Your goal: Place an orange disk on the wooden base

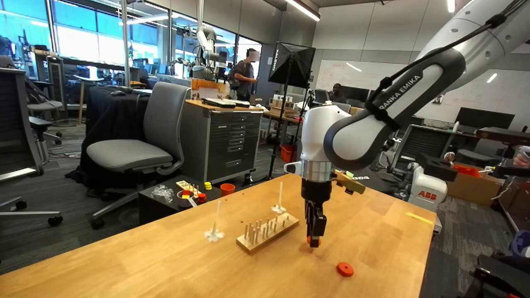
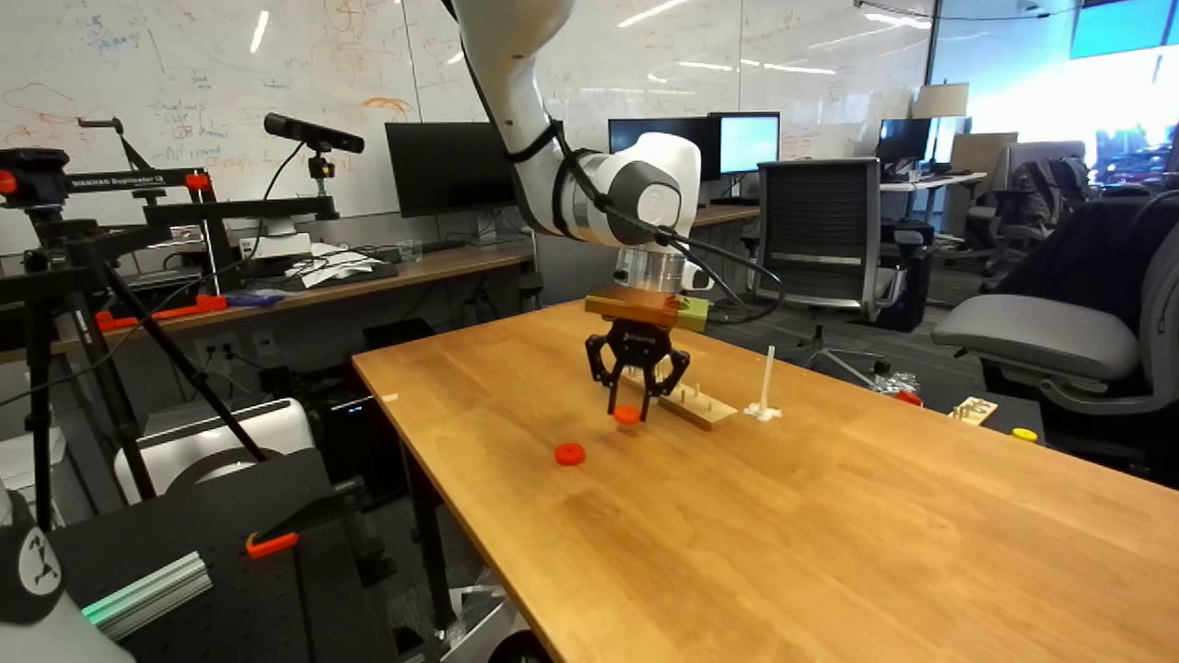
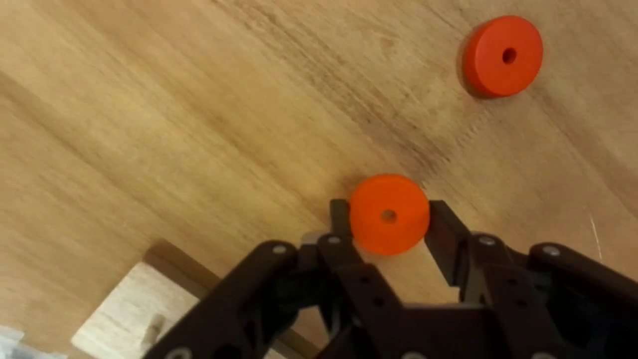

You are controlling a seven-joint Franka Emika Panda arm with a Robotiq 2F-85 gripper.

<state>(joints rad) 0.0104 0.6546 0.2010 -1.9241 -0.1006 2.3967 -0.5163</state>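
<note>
My gripper [image 1: 313,243] is shut on an orange disk [image 3: 389,232], a fingertip on either side of it. In an exterior view the held disk [image 2: 627,414] appears slightly above the tabletop. In the wrist view its centre hole faces the camera. A like orange disk [image 1: 345,269] lies flat on the table, near the gripper; it also shows in the wrist view [image 3: 508,75]. The wooden base [image 1: 271,237], a pale slab with rows of upright pegs, lies beside the gripper. Its corner [image 3: 124,311] shows in the wrist view; the gripper partly hides it in an exterior view [image 2: 705,412].
Two thin upright rods [image 1: 215,221] [image 1: 280,196] stand in white tape just beyond the base. The wooden tabletop [image 1: 124,256] has its edge near the loose disk. A low black table with an orange cup [image 1: 227,189] and other small parts stands past the table's far edge.
</note>
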